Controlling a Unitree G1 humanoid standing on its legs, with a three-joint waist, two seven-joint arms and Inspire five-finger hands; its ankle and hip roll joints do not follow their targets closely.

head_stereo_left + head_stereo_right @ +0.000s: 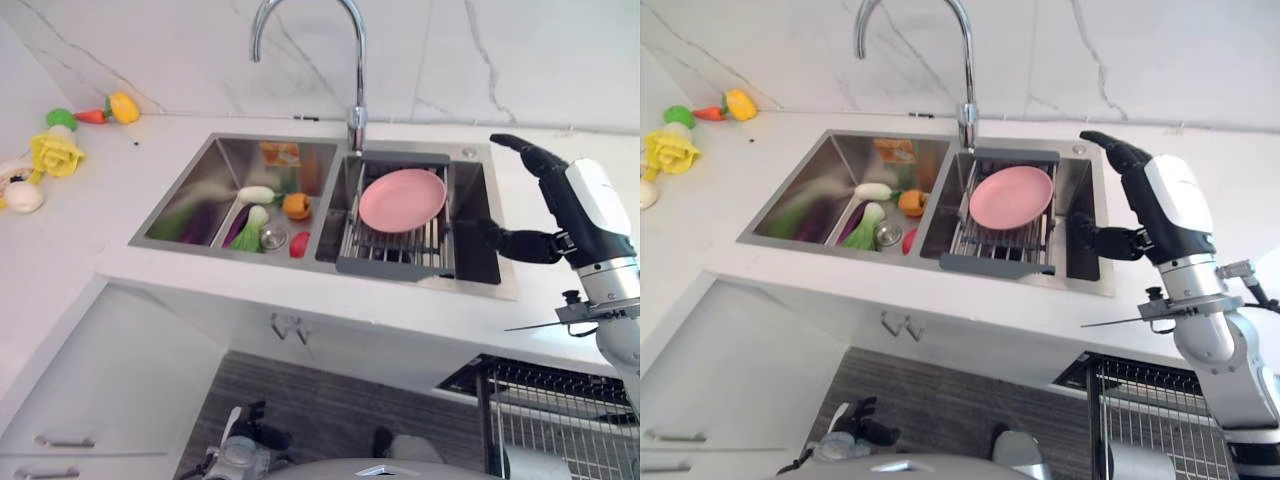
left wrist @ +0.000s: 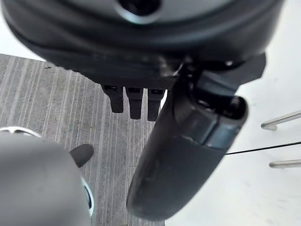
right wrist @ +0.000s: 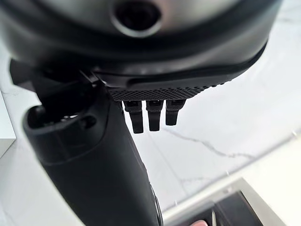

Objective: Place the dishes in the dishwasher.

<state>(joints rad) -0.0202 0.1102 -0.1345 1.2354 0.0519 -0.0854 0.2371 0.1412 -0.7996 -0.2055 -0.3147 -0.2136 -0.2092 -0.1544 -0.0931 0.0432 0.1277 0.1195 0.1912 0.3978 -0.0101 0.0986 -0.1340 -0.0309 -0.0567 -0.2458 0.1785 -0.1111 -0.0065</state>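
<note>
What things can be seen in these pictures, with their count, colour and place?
Plate: one, pink, leaning in the grey rack in the sink's right basin.
Sink: one, steel, two basins, with a curved tap behind.
Toy vegetables: several, white, green, orange, red and purple, in the left basin.
Toy food: several pieces, yellow, green, red and white, on the white counter at far left.
Dishwasher basket: one, wire, pulled out at lower right.
Right hand: dark, open, above the sink's right edge.
Left hand: dark, fingers straight, over the grey floor.
</note>
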